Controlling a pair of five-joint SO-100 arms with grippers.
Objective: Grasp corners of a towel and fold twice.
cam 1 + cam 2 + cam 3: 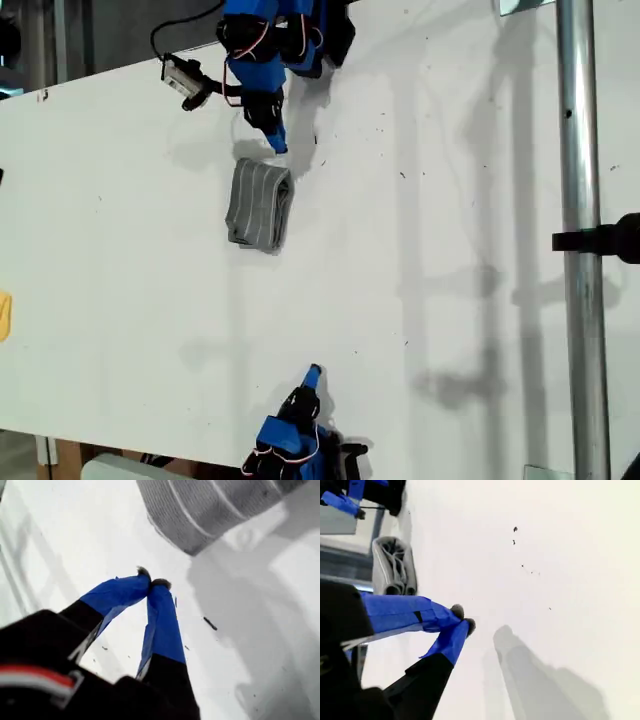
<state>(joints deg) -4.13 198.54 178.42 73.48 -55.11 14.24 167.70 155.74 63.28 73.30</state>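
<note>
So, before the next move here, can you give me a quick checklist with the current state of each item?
1. Towel folded into a compact bundle on the table: ok.
2. My first gripper shut, holding nothing, just off the towel's edge: ok.
3. My second gripper shut and empty, well away from the towel: ok.
4. Fold tidy, edges aligned: cannot tell; layered edges show in the second wrist view, but alignment is unclear.
5. Yellow object at the exterior view's left edge, away from the towel: ok.

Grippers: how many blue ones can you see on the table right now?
2. My first gripper sits beside the folded dark grey striped towel near the exterior view's top; my second gripper is near its bottom edge. Both shut, empty.
</note>
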